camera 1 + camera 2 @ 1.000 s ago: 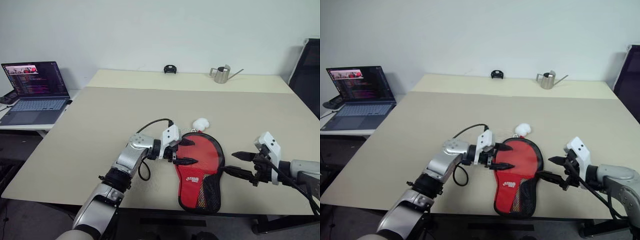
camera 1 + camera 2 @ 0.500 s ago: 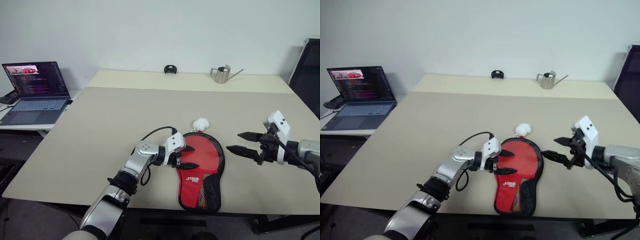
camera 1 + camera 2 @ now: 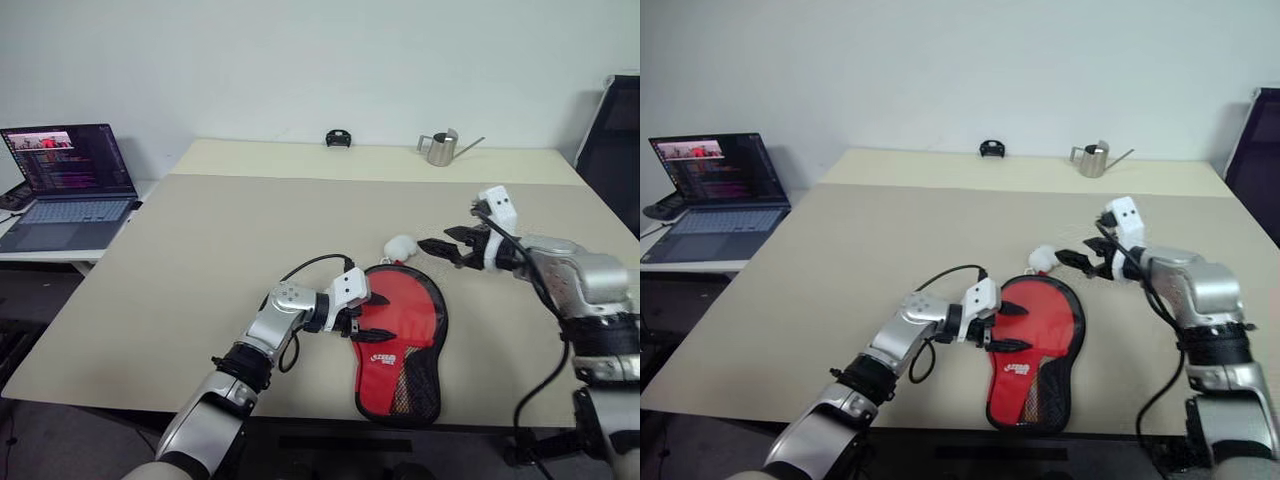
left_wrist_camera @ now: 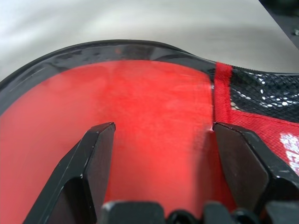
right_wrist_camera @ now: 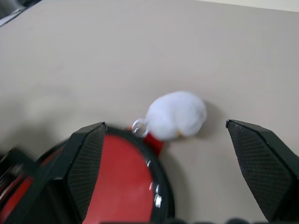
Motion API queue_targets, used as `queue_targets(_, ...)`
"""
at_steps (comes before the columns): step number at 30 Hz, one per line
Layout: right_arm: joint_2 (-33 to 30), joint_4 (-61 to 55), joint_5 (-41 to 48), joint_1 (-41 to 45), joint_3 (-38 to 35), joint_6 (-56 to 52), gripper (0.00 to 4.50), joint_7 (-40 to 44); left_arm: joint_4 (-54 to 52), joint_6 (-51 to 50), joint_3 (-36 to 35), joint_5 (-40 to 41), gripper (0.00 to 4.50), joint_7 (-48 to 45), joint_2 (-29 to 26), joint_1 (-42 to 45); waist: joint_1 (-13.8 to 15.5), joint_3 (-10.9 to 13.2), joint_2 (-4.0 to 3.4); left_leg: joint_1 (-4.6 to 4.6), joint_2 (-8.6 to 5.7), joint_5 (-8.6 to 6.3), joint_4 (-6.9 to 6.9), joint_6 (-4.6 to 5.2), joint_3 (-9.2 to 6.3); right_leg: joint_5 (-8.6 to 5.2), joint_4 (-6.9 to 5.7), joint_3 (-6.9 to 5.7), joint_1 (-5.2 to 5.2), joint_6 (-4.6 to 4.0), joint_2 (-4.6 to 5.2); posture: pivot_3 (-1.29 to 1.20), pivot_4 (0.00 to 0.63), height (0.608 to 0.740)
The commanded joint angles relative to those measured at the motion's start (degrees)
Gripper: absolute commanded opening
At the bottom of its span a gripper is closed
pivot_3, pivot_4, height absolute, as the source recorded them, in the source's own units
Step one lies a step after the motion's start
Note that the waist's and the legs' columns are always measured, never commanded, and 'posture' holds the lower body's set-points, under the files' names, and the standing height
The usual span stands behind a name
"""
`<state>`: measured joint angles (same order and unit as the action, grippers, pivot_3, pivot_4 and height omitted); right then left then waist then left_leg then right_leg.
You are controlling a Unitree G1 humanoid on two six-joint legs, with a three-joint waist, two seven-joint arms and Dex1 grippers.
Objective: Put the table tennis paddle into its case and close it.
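Red fabric with a black rim: this is the case (image 3: 400, 335), which lies flat on the beige worktop (image 3: 220, 260), and your left pincer (image 3: 366, 312) rests on its round part with both fingers spread wide. It grips nothing; the black fingertips (image 4: 100, 140) only lie on the red cloth, as the left wrist view shows. Just below this pincer, on the red side, you can see a white logo, but its letters are too small to read. The black mesh pocket (image 3: 422, 385) is at the narrow end, toward the near edge of the worktop.

I cannot tell where the table tennis paddle is; it may be inside the case.

Your right pincer (image 3: 442, 247) hangs above the worktop, also wide open and empty. It points at a small white fluffy pompom (image 5: 176, 114), which sits on a ring at the top of the case, just in front of the fingers.

Far beyond both pincers stand a metal watering can (image 3: 440, 148) and a small black object (image 3: 338, 138). An open laptop (image 3: 68, 185) is on a side table, well apart from your left pincer; its screen text is not readable.
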<state>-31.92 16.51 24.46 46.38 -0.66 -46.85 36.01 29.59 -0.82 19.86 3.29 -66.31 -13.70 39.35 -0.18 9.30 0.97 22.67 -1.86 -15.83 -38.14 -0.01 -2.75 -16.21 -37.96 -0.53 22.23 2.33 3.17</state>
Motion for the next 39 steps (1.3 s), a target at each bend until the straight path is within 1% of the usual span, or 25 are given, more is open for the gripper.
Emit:
queue_targets(1, 2.6, 7.5, -3.5, 4.2, 0.2, 6.7, 4.5, -0.5, -0.7, -0.3, 1.4, -1.3, 3.62, -0.6, -0.4, -1.2, 0.0, 0.0, 0.0, 0.01, 0.0, 0.0, 0.0, 0.0, 0.0, 0.0, -0.01, 0.0, 0.01, 0.0, 0.0, 0.0, 0.15, 0.74)
queue_targets(8, 9.9, 27.9, -9.1, 12.5, -0.2, 19.2, 4.5, -1.6, -2.2, -1.1, 1.2, -1.3, 3.62, -0.5, -0.9, -2.1, -0.4, 0.0, -0.02, 0.0, 0.0, 0.02, -0.01, -0.03, 0.03, 0.0, -0.06, 0.01, 0.04, -0.01, -0.01, 0.0, 0.15, 0.74)
queue_targets(14, 13.9, 43.2, -12.6, 18.5, -1.2, 29.8, 4.5, -4.1, -3.4, -1.7, 1.2, -1.3, 3.62, -0.3, -1.2, -2.6, -0.8, 0.0, -0.04, -0.01, 0.0, 0.13, 0.0, -0.22, 0.04, 0.0, -0.06, 0.04, 0.05, -0.01, 0.0, 0.0, 0.15, 0.74)
queue_targets(17, 15.7, 48.8, -14.6, 20.2, -1.4, 34.6, 4.5, -6.5, -4.1, -2.0, 1.4, -1.4, 3.62, -0.2, -1.4, -3.0, -0.9, 0.0, -0.04, -0.01, 0.0, 0.16, 0.0, -0.27, 0.04, 0.01, -0.07, 0.05, 0.05, -0.01, 0.0, 0.0, 0.15, 0.74)
queue_targets(21, 18.0, 53.5, -17.2, 20.9, -1.0, 38.6, 4.5, -9.4, -5.2, -2.5, 1.6, -1.5, 3.62, 0.0, -1.7, -3.4, -1.3, 0.0, -0.05, -0.01, 0.0, 0.18, 0.01, -0.3, 0.04, 0.01, -0.08, 0.08, 0.05, -0.01, 0.01, 0.0, 0.15, 0.74)
queue_targets(25, 19.6, 55.7, -19.5, 20.8, -0.8, 40.4, 4.5, -10.5, -6.2, -3.0, 1.6, -1.6, 3.62, 0.5, -2.1, -3.8, -1.5, 0.0, -0.07, -0.02, 0.0, 0.2, 0.01, -0.34, 0.04, 0.01, -0.11, 0.09, 0.06, -0.01, 0.01, 0.0, 0.15, 0.74)
queue_targets(33, 20.4, 57.1, -22.5, 20.8, -0.9, 41.9, 4.5, -13.1, -8.2, -4.1, 1.4, -1.7, 3.62, 1.2, -3.1, -5.3, -1.6, 0.0, -0.09, -0.05, 0.0, 0.21, 0.03, -0.36, 0.04, 0.01, -0.13, 0.1, 0.06, -0.02, 0.01, 0.0, 0.15, 0.74)
queue_targets(36, 20.3, 57.0, -23.3, 20.5, -0.6, 42.0, 3.85, -13.2, -8.4, -4.2, 1.7, -1.9, 3.66, 1.5, -3.0, -5.5, -1.6, -0.1, -0.1, -0.06, 0.0, 0.21, 0.03, -0.37, 0.04, 0.01, -0.14, 0.11, 0.05, -0.02, 0.01, 0.0, 0.15, 0.74)
queue_targets(39, 20.5, 56.8, -24.1, 20.0, -0.6, 42.2, 2.82, -13.2, -6.7, -3.2, 2.6, -2.9, 3.66, 1.7, -2.5, -4.8, -1.6, -0.1, -0.11, -0.08, 0.0, 0.22, 0.03, -0.37, 0.04, 0.01, -0.15, 0.11, 0.05, -0.02, 0.01, 0.0, 0.15, 0.74)
